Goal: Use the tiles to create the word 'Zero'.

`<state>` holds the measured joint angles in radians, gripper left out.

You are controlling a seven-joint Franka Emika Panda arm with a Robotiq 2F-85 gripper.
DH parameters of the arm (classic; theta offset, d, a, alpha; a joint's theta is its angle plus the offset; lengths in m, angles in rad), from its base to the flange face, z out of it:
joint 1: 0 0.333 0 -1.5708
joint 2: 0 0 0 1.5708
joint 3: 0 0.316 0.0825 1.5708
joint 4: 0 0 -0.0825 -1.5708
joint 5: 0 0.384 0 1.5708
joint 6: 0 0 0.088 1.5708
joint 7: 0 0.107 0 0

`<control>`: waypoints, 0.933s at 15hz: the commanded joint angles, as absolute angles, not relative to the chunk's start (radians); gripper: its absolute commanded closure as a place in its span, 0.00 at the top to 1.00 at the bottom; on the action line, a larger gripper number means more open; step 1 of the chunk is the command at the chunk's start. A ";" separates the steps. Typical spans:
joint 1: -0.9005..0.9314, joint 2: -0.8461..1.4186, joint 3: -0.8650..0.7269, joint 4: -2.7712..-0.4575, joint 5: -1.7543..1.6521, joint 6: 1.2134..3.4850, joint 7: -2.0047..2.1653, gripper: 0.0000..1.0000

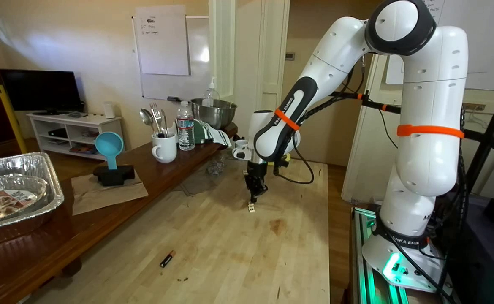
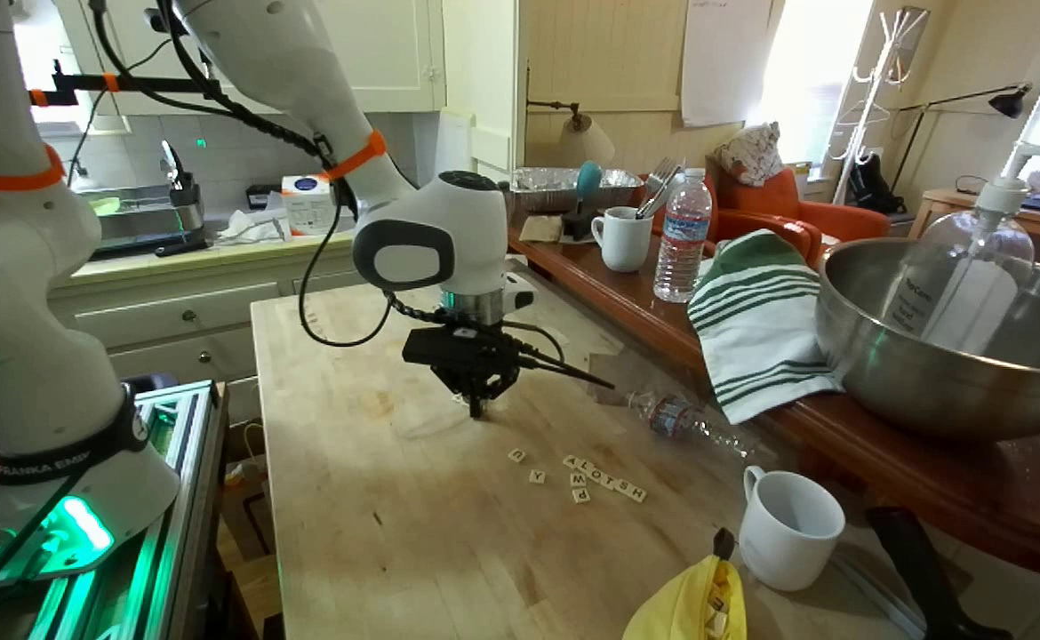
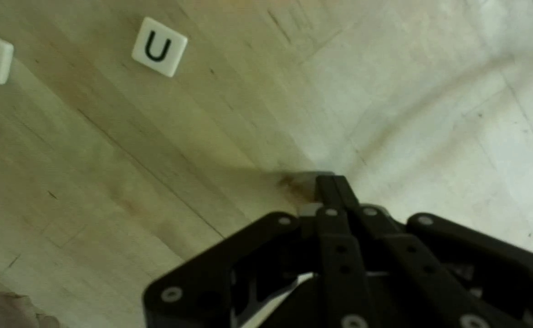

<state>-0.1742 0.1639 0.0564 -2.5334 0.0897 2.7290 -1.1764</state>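
My hand (image 3: pixel 334 182) is pinched closed; in an exterior view, tiles (image 1: pixel 251 207) lie at its six o'clock (touching, perhaps).

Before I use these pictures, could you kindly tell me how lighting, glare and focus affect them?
Wrist view: the U tile is clear, the gripper dark and a little soft, with shadows on the table beside it; in an exterior view, a window is blown out white; in an exterior view, the whiteboard shows a glare spot; in both exterior views, the base light glows green.
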 commanded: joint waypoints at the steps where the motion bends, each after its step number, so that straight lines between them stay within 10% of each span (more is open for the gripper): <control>1: -0.161 0.207 0.068 -2.561 0.127 2.770 -1.216 0.00; 14: -0.175 0.159 0.093 -2.557 0.244 2.747 -1.291 0.00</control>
<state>-0.1680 0.1638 0.0667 -2.5342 0.1547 2.7290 -1.2282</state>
